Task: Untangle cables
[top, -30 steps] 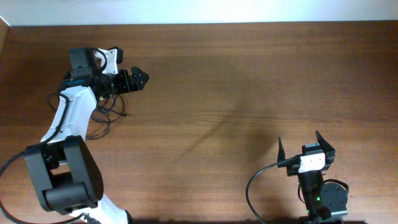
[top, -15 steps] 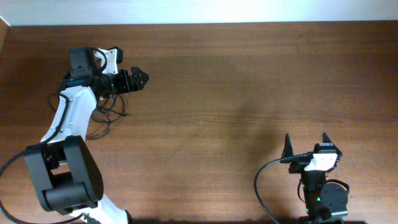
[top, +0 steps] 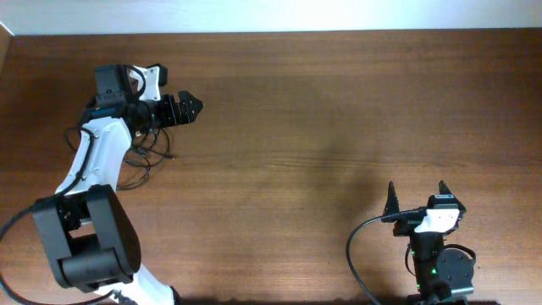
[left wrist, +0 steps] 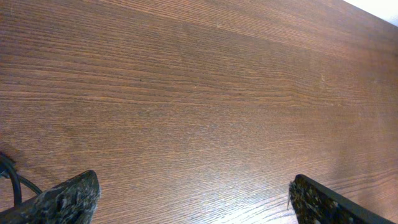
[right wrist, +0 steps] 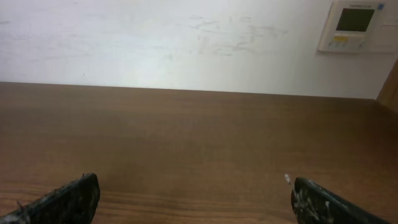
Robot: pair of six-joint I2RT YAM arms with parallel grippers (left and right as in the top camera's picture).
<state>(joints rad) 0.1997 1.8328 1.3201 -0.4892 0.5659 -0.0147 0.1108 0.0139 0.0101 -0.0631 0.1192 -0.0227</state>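
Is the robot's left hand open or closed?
Open. In the left wrist view, the left gripper shows its fingers far apart, only table between them; nothing is held.

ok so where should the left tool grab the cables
Probably the loose end poking toward mid-table out of the cables, from above with the left tool. It lies flat, clear of the left arm that partly covers the rest.

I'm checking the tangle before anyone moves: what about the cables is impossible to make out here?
Overhead: the left arm covers part of the cables; strands too thin to count or trace any knot.
Left wrist: only a sliver of them shows, cut off at the lower left edge.
Right wrist: none in view, only table and wall.
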